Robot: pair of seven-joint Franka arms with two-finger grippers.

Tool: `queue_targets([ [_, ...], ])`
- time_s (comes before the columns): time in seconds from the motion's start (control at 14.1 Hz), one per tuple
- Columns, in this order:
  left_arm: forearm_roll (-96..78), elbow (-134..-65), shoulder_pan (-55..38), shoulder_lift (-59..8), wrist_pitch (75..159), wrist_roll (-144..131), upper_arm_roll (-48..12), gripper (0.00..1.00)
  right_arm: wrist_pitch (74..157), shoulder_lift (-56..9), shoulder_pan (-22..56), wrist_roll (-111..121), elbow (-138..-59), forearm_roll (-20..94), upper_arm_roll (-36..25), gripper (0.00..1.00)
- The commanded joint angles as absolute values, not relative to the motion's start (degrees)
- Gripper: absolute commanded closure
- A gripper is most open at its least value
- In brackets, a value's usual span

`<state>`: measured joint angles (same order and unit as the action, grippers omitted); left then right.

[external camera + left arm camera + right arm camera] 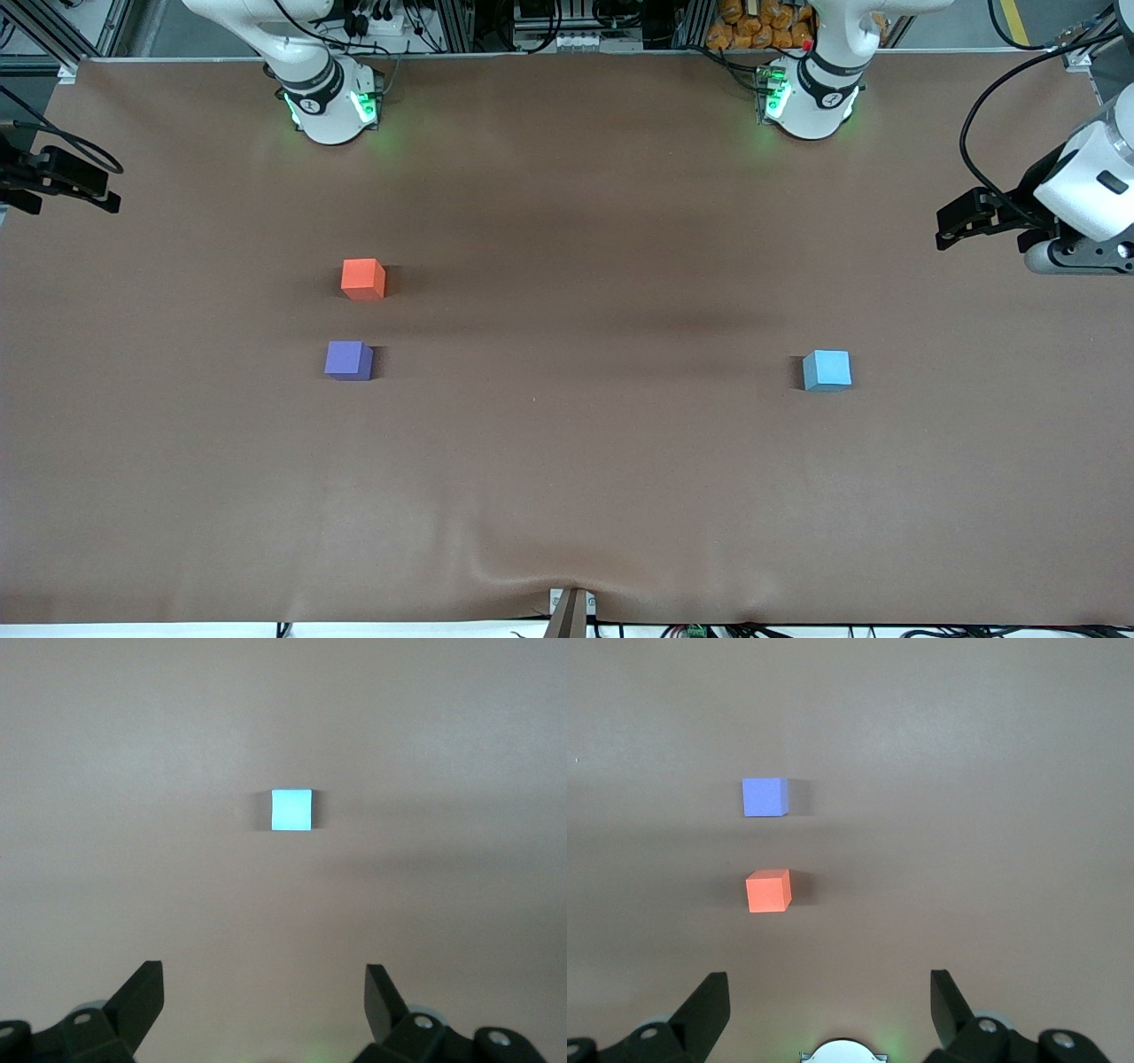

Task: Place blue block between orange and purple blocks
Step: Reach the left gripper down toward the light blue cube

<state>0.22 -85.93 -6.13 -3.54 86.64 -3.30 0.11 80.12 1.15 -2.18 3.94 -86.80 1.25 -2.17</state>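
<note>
The blue block [827,370], a small matte sky-blue cube with plain faces, sits on the table [567,496] toward the left arm's end, well apart from the other two cubes. The orange block [363,278] and the purple block [348,361], same size and same dull plain finish, stand near each other toward the right arm's end, a bare gap between them, the purple one nearer the front camera. The table is covered in smooth brown sheet, slightly rippled at its near edge. The left end effector [264,992] hangs released, fingers spread wide, over the table with the blue block in its view. The right end effector [829,997] is likewise released and empty, high over the table at its own end
</note>
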Motion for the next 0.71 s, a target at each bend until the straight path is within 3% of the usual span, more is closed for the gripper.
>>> queue_targets([
  [0.0,0.9,-85.3,-6.4,-4.6,86.9,-2.5,0.3,0.00,79.7,2.0,-3.1,4.3,-87.3,2.0,-1.9,0.00],
  [0.35,5.2,-85.3,-9.0,-9.0,87.2,-4.2,-0.2,0.00,79.7,2.0,-3.3,4.3,-87.3,2.0,-1.9,0.00],
  [0.64,14.0,-85.3,-14.9,-17.2,87.8,-14.9,-0.3,0.00,79.5,2.0,-3.4,4.3,-87.5,2.0,-1.9,0.00],
])
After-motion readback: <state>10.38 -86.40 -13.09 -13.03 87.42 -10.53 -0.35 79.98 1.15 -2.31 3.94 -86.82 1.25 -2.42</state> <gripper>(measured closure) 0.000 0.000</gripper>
